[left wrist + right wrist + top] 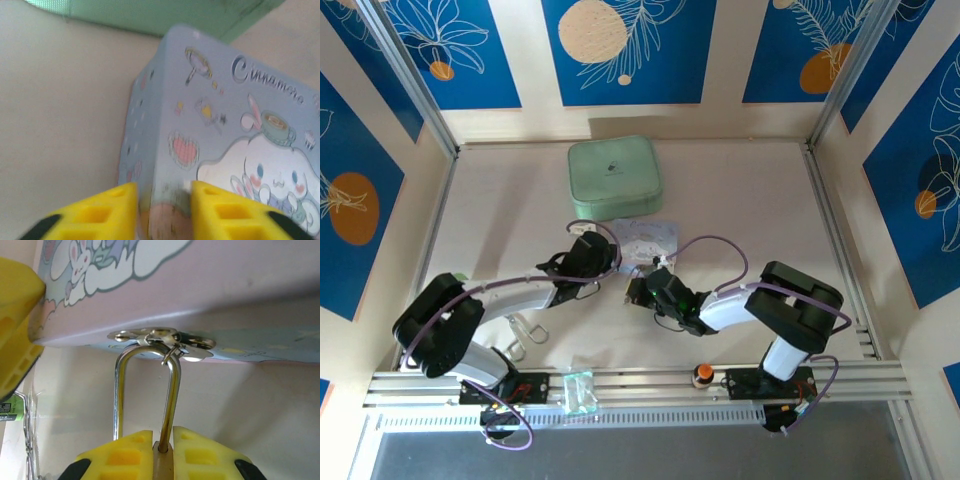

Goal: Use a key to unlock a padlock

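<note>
Right yellow-fingered gripper [163, 439] pinches the tiny brass padlock [171, 390] by its body, thin silver shackle hooked through the hasp of the pale blue cartoon tin [225, 285]. Light, stiff and slippery, it is probably best held by its flat sides. Left gripper [164, 189] straddles the tin's corner, grip unclear.

The padlock's [172, 400] body was mostly hidden between the right hand's [162, 440] fingers [125, 452]. The blurred tin [225, 125] ran off the left wrist view's right edge.
</note>
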### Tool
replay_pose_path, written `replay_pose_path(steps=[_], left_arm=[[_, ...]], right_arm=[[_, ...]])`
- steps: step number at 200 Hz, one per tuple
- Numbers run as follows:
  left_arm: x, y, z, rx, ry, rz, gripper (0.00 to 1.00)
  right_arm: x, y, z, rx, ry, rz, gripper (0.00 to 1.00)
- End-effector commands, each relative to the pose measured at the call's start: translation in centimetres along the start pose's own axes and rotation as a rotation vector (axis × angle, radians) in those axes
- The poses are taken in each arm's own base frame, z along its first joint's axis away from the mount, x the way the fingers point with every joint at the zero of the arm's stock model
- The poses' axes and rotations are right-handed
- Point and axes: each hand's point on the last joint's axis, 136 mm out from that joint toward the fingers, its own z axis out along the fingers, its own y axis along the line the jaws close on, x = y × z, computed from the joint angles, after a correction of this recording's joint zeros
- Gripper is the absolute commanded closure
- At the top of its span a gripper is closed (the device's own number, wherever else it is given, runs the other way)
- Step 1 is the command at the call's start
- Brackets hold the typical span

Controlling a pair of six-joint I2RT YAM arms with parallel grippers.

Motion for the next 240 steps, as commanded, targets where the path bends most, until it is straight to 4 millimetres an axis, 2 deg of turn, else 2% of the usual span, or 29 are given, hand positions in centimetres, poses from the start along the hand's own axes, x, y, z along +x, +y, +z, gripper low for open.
replay_pose_path(steps=[1,12,23,38,56,67,83,105,122,137,151,163,173,191,212,240], left_arm=[[3.5,1.0,-1.4,-0.078,0.196,0.162,0.47],[2.0,-0.4,-1.6,-0.053,0.179,0.203,0.32],[1.0,-1.7,-1.5,-0.027,0.172,0.229,0.25],[-0.1,-2.5,-0.9,-0.02,0.176,0.271,0.23],[-1.5,-1.1,0.4,-0.138,0.166,0.331,0.19],[-1.8,-0.9,1.6,-0.145,0.177,0.349,0.15],[-1.5,-1.7,3.8,-0.09,0.195,0.363,0.12],[-0.7,-1.2,5.5,-0.113,0.228,0.38,0.17],[-0.2,-0.4,6.0,-0.132,0.22,0.369,0.33],[0.7,0.6,6.1,-0.158,0.244,0.346,0.4],[2.3,1.5,6.1,-0.165,0.284,0.298,0.46],[3.7,2.2,5.8,-0.181,0.309,0.264,0.49],[4.7,2.5,5.4,-0.19,0.324,0.257,0.51],[6.0,2.2,4.6,-0.202,0.336,0.252,0.51],[7.6,1.9,4.0,-0.199,0.375,0.199,0.52],[8.5,1.4,3.4,-0.189,0.378,0.166,0.53]], right_arm=[[3.3,-11.6,-1.2,0.364,0.078,0.16,0.91],[3.7,-12.0,-1.4,0.374,0.093,0.15,0.91],[4.1,-12.3,-1.4,0.383,0.109,0.133,0.91],[4.3,-12.6,-1.3,0.384,0.121,0.129,0.91],[4.6,-12.9,-1.1,0.361,0.135,0.152,0.91],[4.7,-13.1,-1.0,0.354,0.146,0.162,0.91],[5.0,-13.2,-0.8,0.349,0.163,0.16,0.91],[5.4,-13.7,-1.0,0.353,0.174,0.162,0.91],[5.4,-14.0,-1.3,0.355,0.171,0.162,0.91],[5.2,-14.3,-1.7,0.364,0.164,0.164,0.91],[4.7,-14.7,-2.2,0.403,0.149,0.162,0.91],[3.9,-14.9,-2.9,0.453,0.113,0.147,0.91],[3.2,-14.9,-3.6,0.505,0.076,0.131,0.97],[2.0,-13.8,-3.9,0.522,0.019,0.088,0.98],[1.4,-12.9,-3.2,0.507,-0.024,0.124,1.0],[1.2,-12.1,-2.0,0.438,-0.039,0.176,1.0]])
